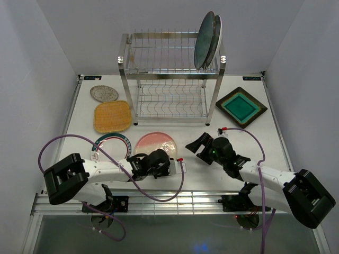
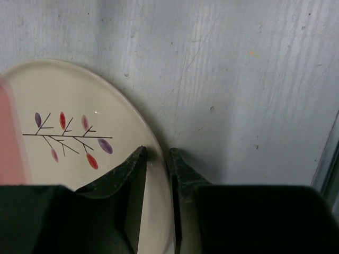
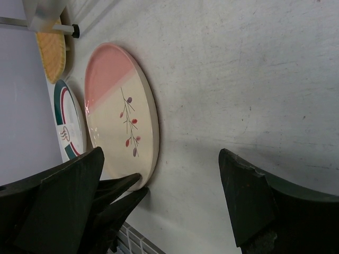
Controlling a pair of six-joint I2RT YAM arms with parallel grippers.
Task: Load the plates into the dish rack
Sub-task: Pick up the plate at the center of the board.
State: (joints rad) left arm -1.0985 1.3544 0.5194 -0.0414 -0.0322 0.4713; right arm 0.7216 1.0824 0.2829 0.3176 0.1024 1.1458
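Slippage is the main hazard at the near edge of the bench (image 1: 185, 114). The left pincer (image 2: 157, 154) straddles the near rim of the round pink-and-cream ceramic plate (image 2: 69, 116), one finger over the glaze and the other on the bench side. The jaws are narrowed about the rim, but whether they actually pinch it cannot be told. A bite this shallow on a smooth lip would probably let the plate skid away or swing down once lifted.

That plate lies flat and face up, between the two arms. Being round, it has no long axis. Its cream half, with the twig motif, faces the left pincer, and the pink half points away. The twig's stem runs roughly toward the gripped rim.

The right pincer (image 1: 200, 145) hangs just beside the plate with its jaws spread wide and nothing in them. It is close enough that a careless lift could knock it.

A push could also slide the plate into the green-rimmed white round plate (image 1: 108, 142) just to its left.

Farther back lie the yellow woven square plate (image 1: 112, 116), the small silver-grey round plate (image 1: 104, 93) and the brown square plate with teal centre (image 1: 241, 107).

Farthest stands the two-tier steel wire dish rack (image 1: 169, 79), with two plates on edge at its upper right. A tilted arrival could strike them or miss a slot.
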